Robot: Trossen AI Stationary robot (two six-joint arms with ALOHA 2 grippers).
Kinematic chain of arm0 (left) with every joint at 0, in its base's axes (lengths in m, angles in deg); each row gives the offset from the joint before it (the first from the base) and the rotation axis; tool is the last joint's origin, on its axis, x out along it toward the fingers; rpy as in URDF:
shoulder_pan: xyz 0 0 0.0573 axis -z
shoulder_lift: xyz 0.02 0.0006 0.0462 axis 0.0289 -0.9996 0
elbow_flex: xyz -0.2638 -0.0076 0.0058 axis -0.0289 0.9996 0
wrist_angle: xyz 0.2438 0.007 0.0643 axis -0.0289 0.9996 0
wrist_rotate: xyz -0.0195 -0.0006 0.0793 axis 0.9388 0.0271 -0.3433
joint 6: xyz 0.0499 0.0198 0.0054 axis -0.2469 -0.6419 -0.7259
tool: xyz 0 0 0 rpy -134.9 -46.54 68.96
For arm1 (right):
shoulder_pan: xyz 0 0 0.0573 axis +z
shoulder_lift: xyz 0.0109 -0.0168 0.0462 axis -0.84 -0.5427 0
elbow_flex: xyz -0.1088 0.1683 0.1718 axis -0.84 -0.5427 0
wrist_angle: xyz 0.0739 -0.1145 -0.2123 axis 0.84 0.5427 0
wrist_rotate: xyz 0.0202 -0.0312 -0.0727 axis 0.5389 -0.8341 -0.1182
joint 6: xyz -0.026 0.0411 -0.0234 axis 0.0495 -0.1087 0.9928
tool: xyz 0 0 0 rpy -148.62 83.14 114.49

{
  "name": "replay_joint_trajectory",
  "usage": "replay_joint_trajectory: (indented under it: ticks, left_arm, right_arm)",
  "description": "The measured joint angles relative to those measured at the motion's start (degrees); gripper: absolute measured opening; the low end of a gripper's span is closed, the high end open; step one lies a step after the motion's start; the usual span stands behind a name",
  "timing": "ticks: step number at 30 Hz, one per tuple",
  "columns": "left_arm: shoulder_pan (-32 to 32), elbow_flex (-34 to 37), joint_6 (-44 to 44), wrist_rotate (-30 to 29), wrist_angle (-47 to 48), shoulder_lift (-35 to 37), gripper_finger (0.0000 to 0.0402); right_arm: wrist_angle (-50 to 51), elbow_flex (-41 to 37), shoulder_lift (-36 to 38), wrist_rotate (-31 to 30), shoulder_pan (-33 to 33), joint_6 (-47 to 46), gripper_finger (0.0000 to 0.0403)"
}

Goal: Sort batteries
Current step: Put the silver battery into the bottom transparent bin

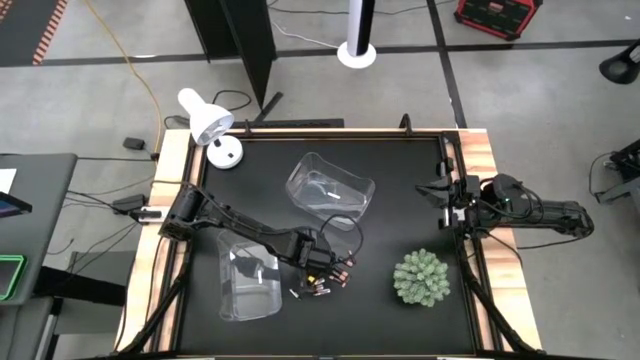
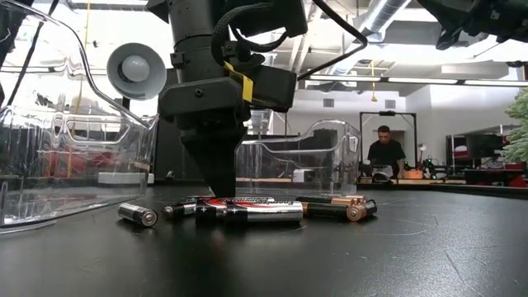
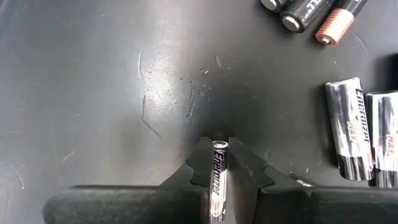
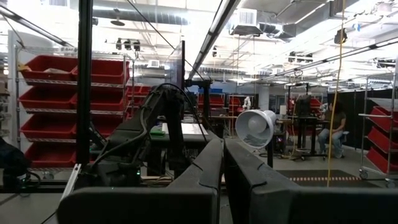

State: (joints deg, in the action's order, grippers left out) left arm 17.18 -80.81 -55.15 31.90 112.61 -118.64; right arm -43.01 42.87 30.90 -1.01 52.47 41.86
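At lower centre of the overhead frame, the left gripper [image 3: 219, 167] pinches one slim silvery battery [image 3: 218, 180] against the black table [image 3: 93, 93], while the right gripper [image 4: 222, 171] waits closed at the right edge.

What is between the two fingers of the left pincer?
A thin silvery battery stands clamped between the left pincer's fingers. Its lower part shows between them.
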Motion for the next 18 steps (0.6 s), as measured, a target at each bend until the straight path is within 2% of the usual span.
replay_joint_trajectory:
  ticks: [18]
  left_arm:
    - [-0.58,-4.0,-5.79,-1.81,0.21,-0.33,0.0019]
  right_arm:
    - [-0.04,0.0,0.0,0.0,-0.01,-0.03,0.0036]
